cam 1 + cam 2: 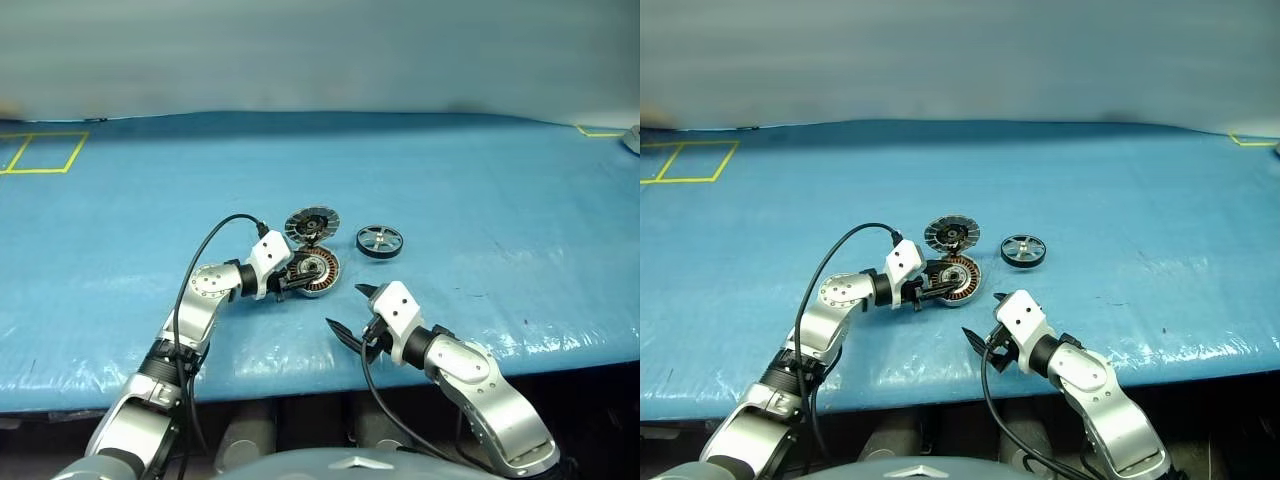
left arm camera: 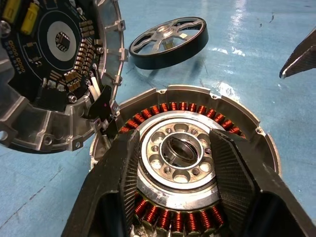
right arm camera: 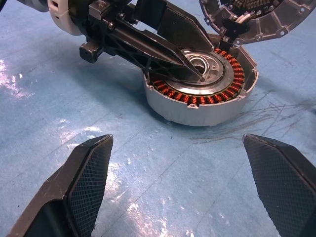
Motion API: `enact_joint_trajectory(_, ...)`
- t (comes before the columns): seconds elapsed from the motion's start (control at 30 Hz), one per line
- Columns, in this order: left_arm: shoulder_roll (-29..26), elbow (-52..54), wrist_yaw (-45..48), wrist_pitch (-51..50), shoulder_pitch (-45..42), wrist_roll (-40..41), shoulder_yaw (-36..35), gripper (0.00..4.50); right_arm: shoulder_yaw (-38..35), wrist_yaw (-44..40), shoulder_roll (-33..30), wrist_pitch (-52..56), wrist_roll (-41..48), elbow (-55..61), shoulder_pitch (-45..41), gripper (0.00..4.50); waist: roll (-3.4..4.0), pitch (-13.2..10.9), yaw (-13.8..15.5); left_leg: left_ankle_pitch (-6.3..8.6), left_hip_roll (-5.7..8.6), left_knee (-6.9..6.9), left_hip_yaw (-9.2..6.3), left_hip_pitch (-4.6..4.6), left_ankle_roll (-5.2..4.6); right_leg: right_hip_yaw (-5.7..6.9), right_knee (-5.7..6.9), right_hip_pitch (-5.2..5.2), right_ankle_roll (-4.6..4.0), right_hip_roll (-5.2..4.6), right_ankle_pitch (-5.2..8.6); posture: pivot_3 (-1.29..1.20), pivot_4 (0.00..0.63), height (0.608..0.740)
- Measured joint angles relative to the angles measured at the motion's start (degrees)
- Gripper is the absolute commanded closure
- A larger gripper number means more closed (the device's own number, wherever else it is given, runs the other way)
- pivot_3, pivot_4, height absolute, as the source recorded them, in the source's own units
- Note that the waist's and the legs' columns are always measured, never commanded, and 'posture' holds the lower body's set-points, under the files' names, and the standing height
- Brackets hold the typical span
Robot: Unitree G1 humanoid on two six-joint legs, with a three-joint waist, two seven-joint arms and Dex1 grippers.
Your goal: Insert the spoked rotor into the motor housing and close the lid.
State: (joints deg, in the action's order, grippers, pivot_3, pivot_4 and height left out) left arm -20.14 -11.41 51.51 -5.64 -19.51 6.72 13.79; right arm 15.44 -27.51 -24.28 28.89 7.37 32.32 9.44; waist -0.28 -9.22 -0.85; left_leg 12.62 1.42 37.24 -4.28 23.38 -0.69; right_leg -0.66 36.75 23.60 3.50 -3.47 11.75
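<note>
Left pincer (image 1: 938, 284) over open motor housing (image 1: 958, 279); spoked rotor (image 1: 1023, 250) beside.

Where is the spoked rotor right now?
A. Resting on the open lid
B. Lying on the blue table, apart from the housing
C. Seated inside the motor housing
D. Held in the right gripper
B: the spoked rotor lies flat on the blue table, apart from the motor housing, whose copper windings are uncovered, while the open right gripper holds nothing.
</note>
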Motion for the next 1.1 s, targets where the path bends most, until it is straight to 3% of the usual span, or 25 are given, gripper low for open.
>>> enact_joint_trajectory(0.2,-2.91,8.17,5.13,-2.50,5.45,6.92,-2.17,2.22,-0.32,-0.07,0.80,0.04,1.15,0.19,-0.05,0.05,0.00,-0.01,0.13,0.00,-0.02,-0.04,-0.02,0.05,0.00,0.00,0.00,0.07,-0.04,-0.02,0.02,0.00,0.150,0.740)
enact_joint_trajectory(0.23,-3.19,9.09,5.38,-2.65,6.03,7.91,-2.94,2.19,-0.45,-0.09,1.25,0.04,1.64,0.24,-0.12,0.24,0.00,-0.01,0.15,0.00,-0.03,-0.03,-0.02,0.05,0.00,0.00,0.00,0.06,-0.04,-0.02,0.02,0.00,0.150,0.740)
enact_joint_trajectory(0.3,-3.70,11.02,5.65,-2.71,7.66,9.80,-4.49,2.18,-0.74,-0.20,1.91,-0.11,2.54,0.34,-0.34,0.68,0.01,-0.01,0.13,0.00,-0.03,-0.01,-0.01,0.03,0.00,-0.02,0.00,0.04,-0.04,-0.04,0.02,0.00,0.150,0.740)
enact_joint_trajectory(0.5,-4.28,14.70,3.47,-1.64,15.14,12.56,-9.67,2.18,-1.40,-0.68,3.32,-1.25,3.75,-1.11,-4.06,2.62,0.02,-0.01,0.10,0.00,-0.04,-0.01,0.00,0.04,0.00,-0.02,0.00,0.07,-0.04,-0.04,0.02,0.00,0.150,0.740)
enact_joint_trajectory(0.7,-3.94,17.88,1.29,1.48,21.33,12.44,-10.99,2.18,-0.64,0.20,7.40,-3.87,2.84,-9.37,-10.45,4.44,0.01,-0.01,0.20,0.00,-0.02,-0.01,0.02,0.04,0.00,-0.04,-0.02,0.05,-0.05,-0.06,0.02,0.00,0.150,0.740)
enact_joint_trajectory(1.1,-0.41,20.80,-5.23,6.43,29.19,9.83,-9.61,2.18,2.80,-2.13,11.70,-6.62,0.70,-24.38,-19.71,4.44,0.03,-0.02,0.09,0.00,-0.01,-0.06,0.06,0.00,0.00,-0.06,0.00,0.07,-0.08,-0.03,0.02,0.00,0.150,0.740)
